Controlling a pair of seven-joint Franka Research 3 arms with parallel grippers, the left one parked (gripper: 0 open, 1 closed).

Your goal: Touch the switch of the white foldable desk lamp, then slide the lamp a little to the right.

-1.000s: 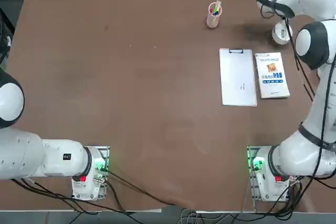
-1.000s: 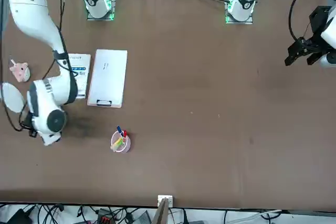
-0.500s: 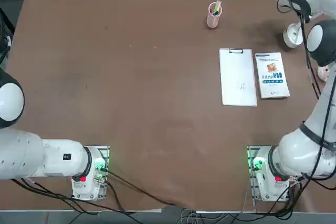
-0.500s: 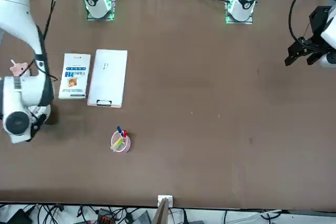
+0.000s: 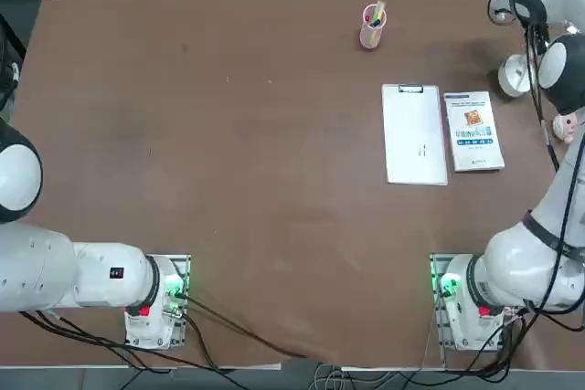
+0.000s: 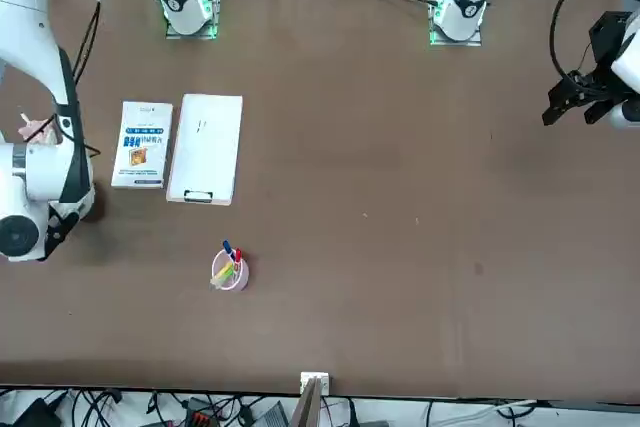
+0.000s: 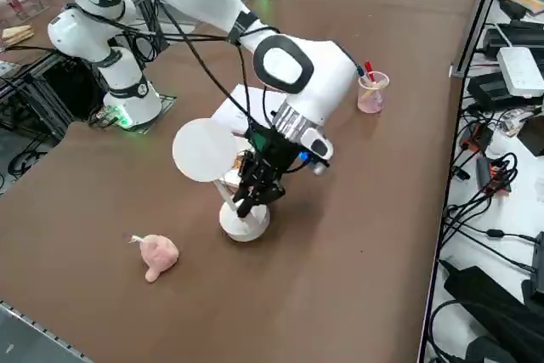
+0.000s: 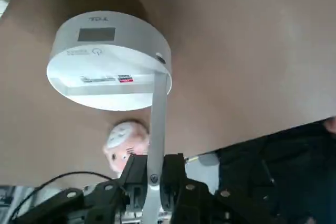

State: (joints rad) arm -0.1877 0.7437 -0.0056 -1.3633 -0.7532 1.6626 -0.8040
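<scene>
Gently handle the white lamp (image 7: 204,150), likely light but loose-jointed, by its slim arm (image 8: 158,121), gripped in the right hand (image 8: 154,178) at the table's (image 7: 357,295) right.

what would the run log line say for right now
right gripper | shut on lamp arm | lamp base on table | pink toy nearby
</scene>
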